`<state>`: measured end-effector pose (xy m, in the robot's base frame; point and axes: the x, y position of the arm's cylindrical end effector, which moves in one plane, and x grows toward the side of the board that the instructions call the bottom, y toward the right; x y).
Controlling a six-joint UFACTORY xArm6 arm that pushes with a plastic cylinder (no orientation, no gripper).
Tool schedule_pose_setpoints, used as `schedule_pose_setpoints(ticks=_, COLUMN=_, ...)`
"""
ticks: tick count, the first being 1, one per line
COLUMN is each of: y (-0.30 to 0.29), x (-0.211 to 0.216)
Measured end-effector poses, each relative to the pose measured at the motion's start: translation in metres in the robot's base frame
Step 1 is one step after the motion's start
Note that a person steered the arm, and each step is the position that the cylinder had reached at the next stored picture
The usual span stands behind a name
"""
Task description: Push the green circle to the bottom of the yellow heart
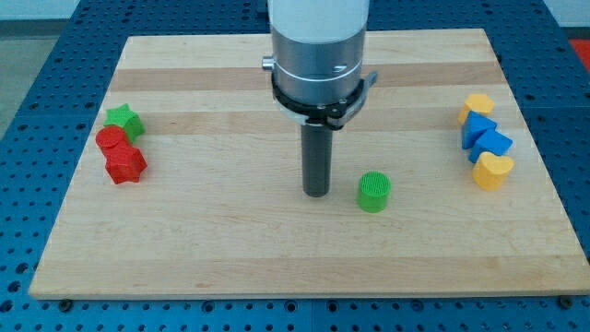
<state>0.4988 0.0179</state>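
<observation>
The green circle [374,191] stands on the wooden board a little right of its middle, toward the view's bottom. My tip [316,191] rests on the board just to the left of the green circle, a small gap apart. The yellow heart [492,171] lies near the board's right edge, the lowest of a column of blocks, well to the right of the green circle and slightly higher in the view.
Above the yellow heart sit two blue blocks [486,136] and a yellow block [477,104]. At the view's left a green star [123,121] sits above two red blocks [120,155]. The wooden board [230,249] lies on a blue perforated table.
</observation>
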Motion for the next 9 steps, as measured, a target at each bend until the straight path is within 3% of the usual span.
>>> schedule_pose_setpoints(ticks=2, y=0.116, x=0.032)
schedule_pose_setpoints(ticks=4, y=0.079, x=0.061)
schedule_pose_setpoints(ticks=7, y=0.184, x=0.039)
schedule_pose_setpoints(ticks=8, y=0.149, x=0.052)
schedule_pose_setpoints(ticks=9, y=0.067, x=0.063)
